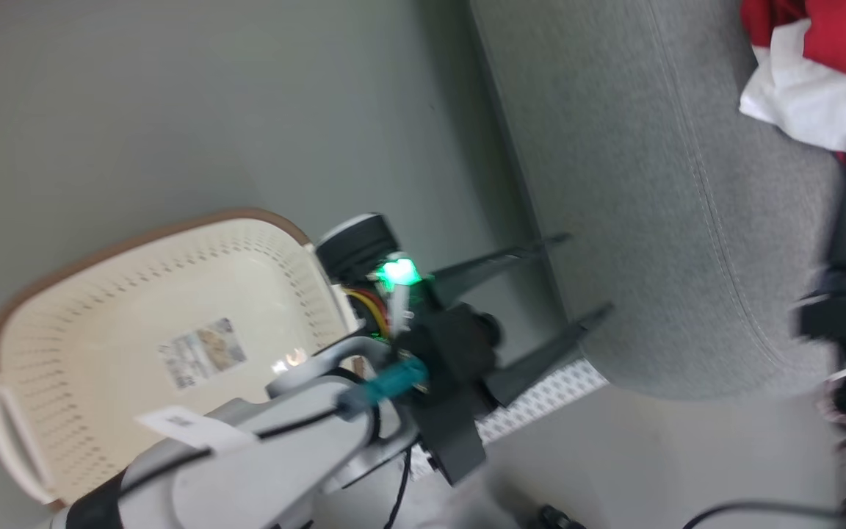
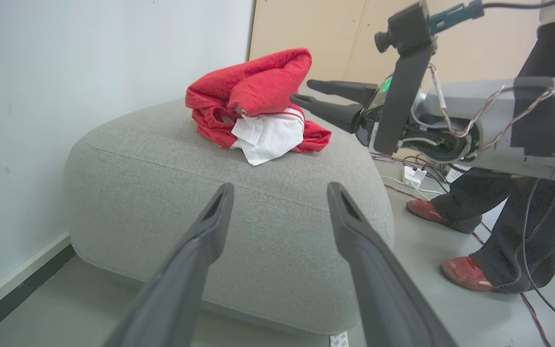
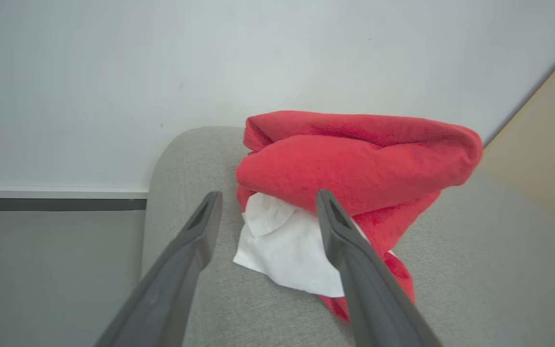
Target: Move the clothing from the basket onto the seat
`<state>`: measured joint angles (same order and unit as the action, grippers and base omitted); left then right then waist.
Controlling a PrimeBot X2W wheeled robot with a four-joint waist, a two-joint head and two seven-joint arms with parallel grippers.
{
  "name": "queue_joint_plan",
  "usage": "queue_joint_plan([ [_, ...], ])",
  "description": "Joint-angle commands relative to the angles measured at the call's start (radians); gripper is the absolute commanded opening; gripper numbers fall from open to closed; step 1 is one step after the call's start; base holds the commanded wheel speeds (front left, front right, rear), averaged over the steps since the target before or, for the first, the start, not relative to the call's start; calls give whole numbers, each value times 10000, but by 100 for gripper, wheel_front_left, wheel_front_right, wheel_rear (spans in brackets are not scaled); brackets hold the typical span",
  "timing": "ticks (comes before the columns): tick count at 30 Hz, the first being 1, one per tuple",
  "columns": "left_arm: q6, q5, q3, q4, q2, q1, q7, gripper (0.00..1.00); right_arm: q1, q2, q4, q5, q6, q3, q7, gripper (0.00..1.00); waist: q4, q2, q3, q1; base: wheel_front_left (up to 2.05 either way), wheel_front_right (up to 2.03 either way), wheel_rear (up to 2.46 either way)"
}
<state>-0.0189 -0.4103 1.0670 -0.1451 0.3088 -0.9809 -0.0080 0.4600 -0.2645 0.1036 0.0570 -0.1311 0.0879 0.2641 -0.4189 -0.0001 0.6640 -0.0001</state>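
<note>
The clothing, a bright red bundle with a white cloth part, lies heaped on the grey seat, and also shows at the top right of the head view. My right gripper stands open just short of the heap and holds nothing; from the left wrist it shows beside the bundle. Down by the seat's front edge, my left gripper is open and empty, its fingers pointing at the cushion. The cream basket sits on the floor to the left, with a paper sticker inside.
A person's legs in dark trousers with red shoes stand on the floor right of the seat, among cables and a white plug. A pale wall runs behind the seat. Grey floor lies between basket and seat.
</note>
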Motion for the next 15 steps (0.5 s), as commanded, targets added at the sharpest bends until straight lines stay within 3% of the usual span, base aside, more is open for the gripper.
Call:
queue_joint_plan([
  [1, -128, -156, -137, 119, 43, 258, -206, 100, -199, 55, -137, 34, 8, -293, 6, 100, 962, 1, -1063, 1, 0, 0, 0],
  [15, -1674, -1730, -1851, 1883, 8, 2797, -2299, 100, -1185, 163, -523, 271, 8, -2751, 4, 100, 3715, 1, -3798, 1, 0, 0, 0],
])
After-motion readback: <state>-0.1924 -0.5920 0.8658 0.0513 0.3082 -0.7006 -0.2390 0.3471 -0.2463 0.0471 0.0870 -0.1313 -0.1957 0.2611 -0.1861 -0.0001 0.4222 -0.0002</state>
